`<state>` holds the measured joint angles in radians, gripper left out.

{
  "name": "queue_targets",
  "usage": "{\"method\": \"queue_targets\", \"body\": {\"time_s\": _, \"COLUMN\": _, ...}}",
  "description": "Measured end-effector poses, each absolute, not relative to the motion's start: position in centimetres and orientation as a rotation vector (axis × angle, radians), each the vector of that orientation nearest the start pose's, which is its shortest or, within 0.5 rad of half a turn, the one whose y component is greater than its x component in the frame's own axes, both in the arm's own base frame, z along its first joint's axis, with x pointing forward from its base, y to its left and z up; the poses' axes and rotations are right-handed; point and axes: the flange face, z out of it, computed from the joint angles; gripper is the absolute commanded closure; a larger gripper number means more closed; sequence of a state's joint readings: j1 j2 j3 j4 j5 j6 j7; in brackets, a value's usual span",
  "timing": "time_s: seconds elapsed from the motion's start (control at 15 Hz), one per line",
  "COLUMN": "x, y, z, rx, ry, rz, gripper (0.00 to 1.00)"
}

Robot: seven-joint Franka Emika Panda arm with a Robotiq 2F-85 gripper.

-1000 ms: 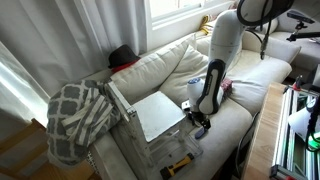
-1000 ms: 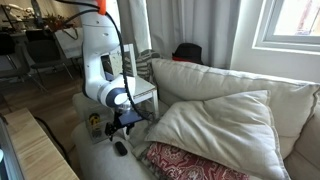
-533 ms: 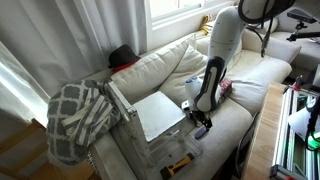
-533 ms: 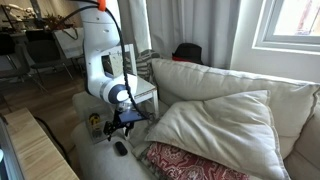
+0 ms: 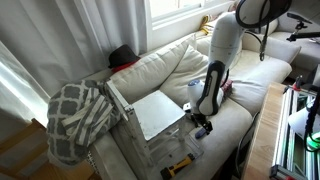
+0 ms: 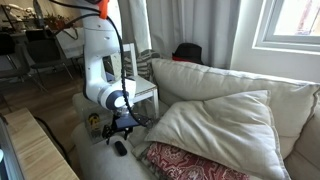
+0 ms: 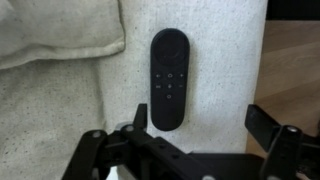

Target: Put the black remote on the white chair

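Hovering low over the front edge of the cream sofa [image 5: 160, 65], I hold my jaws spread wide, gripping nothing. In the wrist view the black remote [image 7: 168, 78] lies flat and lengthwise on the pale upholstery, buttons up. It sits in line with the gap between my two fingers [image 7: 92, 152] and I cannot tell whether either one touches it. A rumpled cushion [image 7: 50, 30] fills the corner just beside it. In an exterior view the remote shows as a dark shape [image 6: 120, 148] on the sofa right below me. The white chair [image 5: 158, 113] stands close beside me, its flat seat bare, and it also shows behind my arm [image 6: 141, 92]. A yellow-and-black tool [image 5: 180, 162] lies near the chair.
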<state>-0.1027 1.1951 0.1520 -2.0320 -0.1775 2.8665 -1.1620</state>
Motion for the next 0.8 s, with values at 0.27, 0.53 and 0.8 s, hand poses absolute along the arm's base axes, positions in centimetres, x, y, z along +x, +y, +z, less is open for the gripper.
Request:
{"method": "queue_targets", "body": {"time_s": 0.27, "x": 40.7, "y": 6.3, "z": -16.2, "rx": -2.230, "ry": -1.705, "rz": 0.329, "gripper": 0.00}}
{"method": "queue_targets", "body": {"time_s": 0.53, "x": 40.7, "y": 6.9, "z": -18.4, "rx": -2.282, "ry": -1.685, "rz": 0.301, "gripper": 0.00}}
{"method": "queue_targets", "body": {"time_s": 0.8, "x": 41.2, "y": 6.6, "z": -19.4, "rx": -2.362, "ry": -1.697, "rz": 0.248, "gripper": 0.00}}
